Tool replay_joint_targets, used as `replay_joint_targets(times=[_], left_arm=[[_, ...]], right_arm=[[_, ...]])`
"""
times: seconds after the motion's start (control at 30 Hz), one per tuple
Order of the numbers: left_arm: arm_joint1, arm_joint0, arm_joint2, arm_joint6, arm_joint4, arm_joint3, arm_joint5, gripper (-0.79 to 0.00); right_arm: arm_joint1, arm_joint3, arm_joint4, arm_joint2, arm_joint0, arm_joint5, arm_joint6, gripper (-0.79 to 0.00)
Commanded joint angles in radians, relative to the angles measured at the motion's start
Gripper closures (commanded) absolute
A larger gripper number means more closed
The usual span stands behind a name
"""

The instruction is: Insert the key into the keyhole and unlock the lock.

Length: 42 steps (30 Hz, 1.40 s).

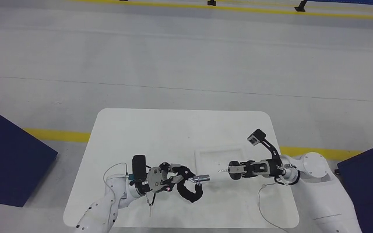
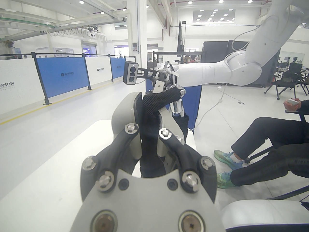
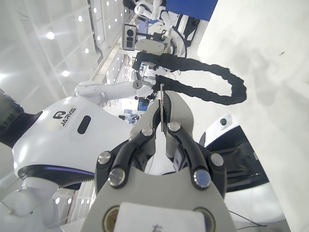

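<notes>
Alignment looks like the step in hand. The right end effector [image 3: 165, 102] is pinched narrow on the key [image 3: 162, 90], and the blade pokes out past its fingertips. The left end effector [image 2: 147, 113] is clamped on the black cable [image 2: 159, 100] of the lock [image 1: 200, 177], holding the metal barrel over the tabletop [image 1: 145, 134]. The keyhole [image 3: 137, 84] faces the key. In the top view the key tip is near the barrel but apart from it, so nothing is inserted yet.

To do this well, the blade should probably be rolled to match the slot. It should then travel straight along the barrel's axis, slowly, since a barrel held only by its soft cable may well swing aside if nudged (a judgement, not something seen).

Both end effectors meet over the front half of the tabletop. A shallow white tray [image 1: 215, 156] lies just behind them and the front edge is close. The cable's loop curls toward that edge. The far half offers open room
</notes>
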Motion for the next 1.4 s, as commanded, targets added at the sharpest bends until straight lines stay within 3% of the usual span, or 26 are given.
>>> replay_joint_targets(times=[0.0,0.47,0.63,1.37], left_arm=[[0.000,0.000,0.000,0.000,0.000,0.000,0.000,0.000],[0.000,0.000,0.000,0.000,0.000,0.000,0.000,0.000],[0.000,0.000,0.000,0.000,0.000,0.000,0.000,0.000],[0.000,0.000,0.000,0.000,0.000,0.000,0.000,0.000]], right_arm=[[-0.002,0.004,0.026,-0.012,0.007,0.009,0.014,0.000],[-0.009,0.006,0.055,-0.048,0.022,0.024,0.028,0.000],[-0.008,-0.026,0.041,-0.043,0.012,-0.037,0.014,0.000],[0.002,-0.035,0.097,-0.115,0.044,-0.066,-0.015,0.000]])
